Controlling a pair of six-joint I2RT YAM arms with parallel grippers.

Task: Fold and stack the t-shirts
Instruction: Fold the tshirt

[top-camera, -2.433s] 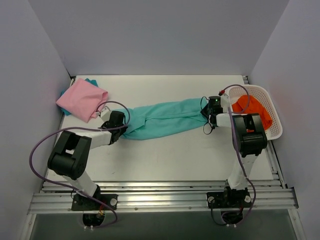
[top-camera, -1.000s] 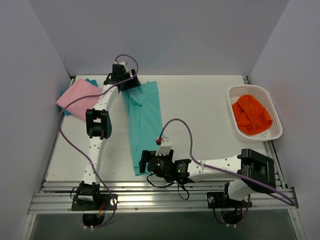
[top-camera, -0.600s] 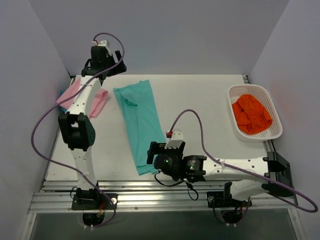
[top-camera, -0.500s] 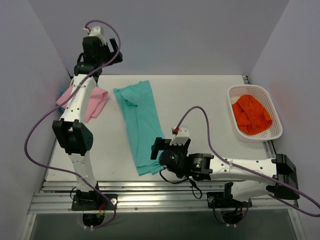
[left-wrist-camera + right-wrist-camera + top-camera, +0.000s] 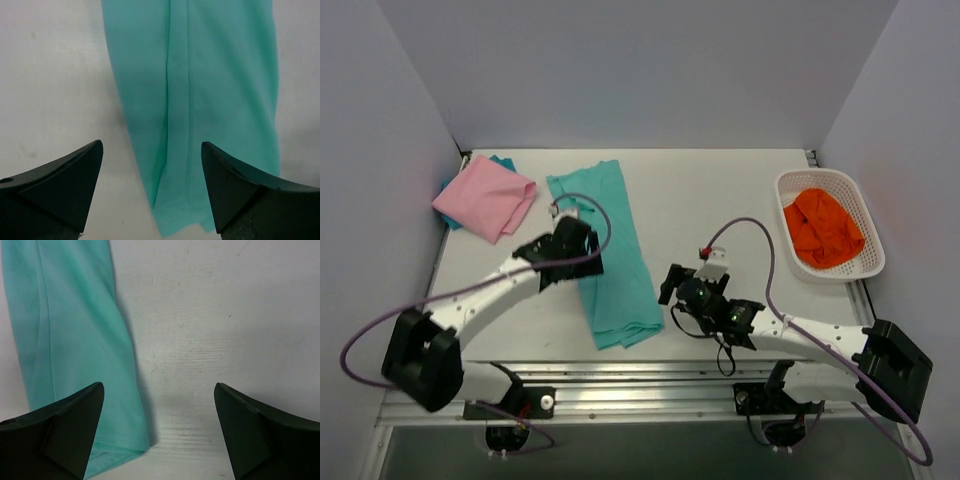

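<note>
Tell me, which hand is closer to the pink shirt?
Left. The left hand is over the teal shirt beside the pink shirt; the right hand sits past the teal shirt's other edge.

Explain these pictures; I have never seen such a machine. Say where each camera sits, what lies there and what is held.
It is a robot with two arms bolted at the near edge of a table, each ending in a two-finger gripper. The wide picture looks down from above. The other two come from cameras on the wrists; the dark wedges at the bottom are the gripper's own fingers. On the table lie a mint-teal t-shirt folded into a strip, a pink t-shirt at the far left, and a white basket of orange cloth. The left gripper is over the teal strip, the right gripper beside its near end. Both are open and hold nothing.
</note>
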